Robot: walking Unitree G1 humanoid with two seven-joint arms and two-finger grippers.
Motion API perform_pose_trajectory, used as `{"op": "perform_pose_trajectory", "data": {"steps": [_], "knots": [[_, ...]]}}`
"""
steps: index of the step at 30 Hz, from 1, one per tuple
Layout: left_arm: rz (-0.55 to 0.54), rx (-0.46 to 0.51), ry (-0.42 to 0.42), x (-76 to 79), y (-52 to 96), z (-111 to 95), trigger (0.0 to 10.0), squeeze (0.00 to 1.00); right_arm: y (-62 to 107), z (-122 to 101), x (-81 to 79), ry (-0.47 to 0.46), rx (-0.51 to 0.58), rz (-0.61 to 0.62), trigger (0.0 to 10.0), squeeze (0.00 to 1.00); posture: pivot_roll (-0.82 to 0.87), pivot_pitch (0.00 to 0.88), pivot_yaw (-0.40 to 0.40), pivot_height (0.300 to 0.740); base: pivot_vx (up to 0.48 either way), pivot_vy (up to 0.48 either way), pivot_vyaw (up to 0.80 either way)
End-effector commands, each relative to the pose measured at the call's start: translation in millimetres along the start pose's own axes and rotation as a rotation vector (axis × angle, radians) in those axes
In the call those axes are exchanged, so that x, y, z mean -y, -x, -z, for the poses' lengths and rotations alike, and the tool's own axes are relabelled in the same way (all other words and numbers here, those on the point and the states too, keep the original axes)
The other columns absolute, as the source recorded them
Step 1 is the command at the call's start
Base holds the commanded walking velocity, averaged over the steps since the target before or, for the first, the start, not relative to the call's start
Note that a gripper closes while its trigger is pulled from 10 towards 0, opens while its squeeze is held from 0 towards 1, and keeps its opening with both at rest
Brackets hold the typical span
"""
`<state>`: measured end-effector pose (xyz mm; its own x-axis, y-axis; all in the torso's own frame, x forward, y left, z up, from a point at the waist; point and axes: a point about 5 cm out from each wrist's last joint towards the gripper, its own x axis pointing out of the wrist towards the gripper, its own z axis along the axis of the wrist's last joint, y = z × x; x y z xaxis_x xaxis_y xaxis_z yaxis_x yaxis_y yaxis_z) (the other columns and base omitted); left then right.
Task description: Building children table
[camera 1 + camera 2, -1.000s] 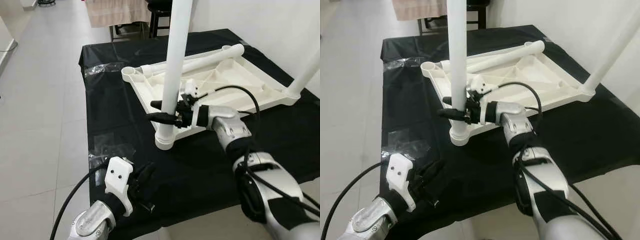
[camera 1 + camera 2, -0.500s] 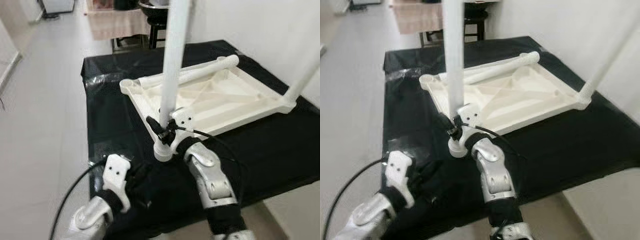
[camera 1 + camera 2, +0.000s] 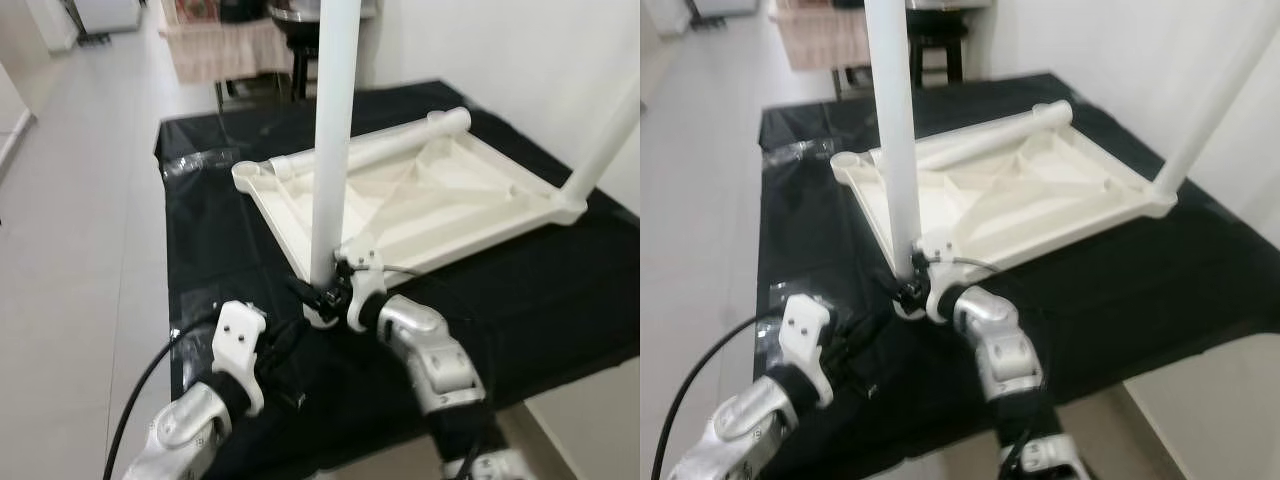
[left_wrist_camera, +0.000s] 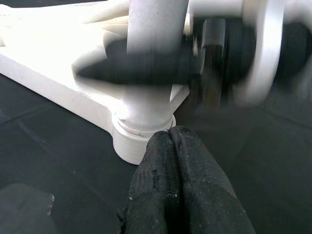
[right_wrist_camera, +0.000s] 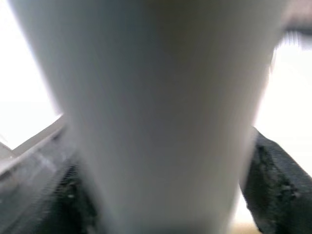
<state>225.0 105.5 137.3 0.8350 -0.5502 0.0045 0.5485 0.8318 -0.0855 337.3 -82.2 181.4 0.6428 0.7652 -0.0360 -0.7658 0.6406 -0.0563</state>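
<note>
A white children's table top [image 3: 440, 200] lies upside down on a black-covered table [image 3: 220, 230]. One white leg [image 3: 330, 150] stands upright in the near corner socket [image 4: 139, 139]. My right gripper [image 3: 318, 296] is shut on this leg just above the socket, and its black fingers [image 5: 273, 185] flank the pale tube [image 5: 146, 122]. My left gripper [image 4: 170, 139] is shut and empty, low over the cloth just in front of the socket. A second leg [image 3: 605, 140] stands at the right corner. A third leg [image 3: 390, 145] lies along the far rim.
The black table's near edge [image 3: 330, 455] is close under my arms, with pale floor [image 3: 80, 220] to the left. A white wall [image 3: 520, 60] runs on the right. A stool and draped furniture [image 3: 250, 45] stand beyond the far end. Clear tape patches [image 3: 195, 160] shine on the cloth.
My right gripper has slid down the upright leg to just above the socket, its elbow dropping low. The left gripper has come nearer the socket. The camera view has shifted.
</note>
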Motion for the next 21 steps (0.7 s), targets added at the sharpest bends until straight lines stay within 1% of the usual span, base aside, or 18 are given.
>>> {"op": "perform_pose_trajectory", "data": {"steps": [1, 2, 3, 4, 5, 6, 7, 8, 9, 10, 13, 15, 16, 18, 19, 21], "knots": [[0.003, -0.020, -0.001, 0.5, 1.0, 5, 10.0, 0.00, 1.7, 0, 4.4, 0.005, 0.012, -0.139, 10.0, 1.00, 0.03, 0.060, -0.024, 0.740, 0.000, 0.000, 0.00], [0.003, -0.020, -0.001, 0.5, 1.0, 5, 10.0, 0.00, 1.7, 0, 4.4, 0.005, 0.012, -0.139, 10.0, 1.00, 0.03, 0.060, -0.024, 0.740, 0.000, 0.000, 0.00], [0.003, -0.019, 0.000, 0.7, 1.0, 5, 10.0, 0.00, 4.2, -5, 8.1, 0.058, 0.005, -0.240, 10.0, 1.00, 0.03, 0.060, -0.023, 0.740, 0.000, 0.000, 0.00], [0.003, -0.019, 0.000, 0.8, 0.9, 5, 10.0, 0.00, 6.3, -9, 10.2, 0.093, -0.002, -0.308, 10.0, 1.00, 0.04, 0.062, -0.026, 0.740, 0.000, 0.000, 0.00], [0.003, -0.019, 0.000, 0.8, 0.9, 5, 10.0, 0.00, 6.3, -9, 10.2, 0.093, -0.002, -0.308, 10.0, 1.00, 0.04, 0.062, -0.026, 0.740, 0.000, 0.000, 0.00], [0.002, -0.018, 0.001, 0.8, 0.9, 5, 10.0, 0.00, 7.3, -15, 15.9, 0.112, -0.010, -0.379, 10.0, 0.00, 0.04, 0.063, -0.025, 0.740, 0.000, 0.000, 0.00], [0.001, -0.017, 0.001, 0.9, 0.9, 5, 10.0, 0.00, 7.8, -21, 22.4, 0.114, -0.012, -0.431, 10.0, 0.00, 0.04, 0.065, -0.026, 0.740, 0.000, 0.000, 0.00], [0.000, -0.016, 0.001, 0.9, 0.9, 5, 10.0, 0.00, 7.6, -25, 26.3, 0.107, -0.009, -0.453, 10.0, 0.00, 0.04, 0.065, -0.026, 0.740, 0.000, 0.000, 0.00], [0.000, -0.016, 0.001, 0.9, 0.9, 5, 10.0, 0.00, 7.6, -25, 26.3, 0.107, -0.009, -0.453, 10.0, 0.00, 0.04, 0.065, -0.026, 0.740, 0.000, 0.000, 0.00], [0.000, -0.016, 0.001, 1.1, 0.9, 5, 10.0, 0.00, 7.7, -29, 31.9, 0.091, -0.021, -0.485, 10.0, 0.00, 0.05, 0.067, -0.029, 0.740, 0.000, 0.000, 0.00], [0.000, -0.016, 0.001, 1.4, 0.9, 5, 10.0, 0.00, 7.5, -30, 35.8, 0.082, -0.034, -0.498, 10.0, 0.00, 0.05, 0.070, -0.029, 0.740, 0.000, 0.000, 0.00], [0.002, -0.015, 0.001, 2.1, 1.0, 4, 10.0, 0.00, 3.1, -33, 44.9, 0.068, -0.063, -0.478, 10.0, 0.00, 0.05, 0.074, -0.034, 0.740, 0.000, 0.000, 0.00], [0.002, -0.015, 0.001, 2.4, 1.1, 4, 10.0, 0.00, 1.5, -34, 47.1, 0.064, -0.069, -0.467, 10.0, 0.00, 0.06, 0.077, -0.036, 0.740, 0.000, 0.000, 0.00], [0.002, -0.015, 0.001, 2.6, 1.1, 4, 10.0, 0.00, 0.9, -35, 48.6, 0.062, -0.070, -0.471, 10.0, 0.00, 0.06, 0.077, -0.036, 0.740, 0.000, 0.000, 0.00], [0.002, -0.014, 0.001, 2.6, 1.1, 4, 10.0, 0.00, 0.9, -35, 49.3, 0.061, -0.070, -0.476, 0.0, 0.00, 0.06, 0.077, -0.036, 0.740, 0.000, 0.000, 0.00], [0.002, -0.013, 0.001, 3.3, 1.3, 4, 10.0, 0.00, 0.8, -34, 51.3, 0.056, -0.072, -0.471, 0.0, 0.00, 0.06, 0.088, -0.042, 0.740, 0.000, 0.000, 0.00]]}}
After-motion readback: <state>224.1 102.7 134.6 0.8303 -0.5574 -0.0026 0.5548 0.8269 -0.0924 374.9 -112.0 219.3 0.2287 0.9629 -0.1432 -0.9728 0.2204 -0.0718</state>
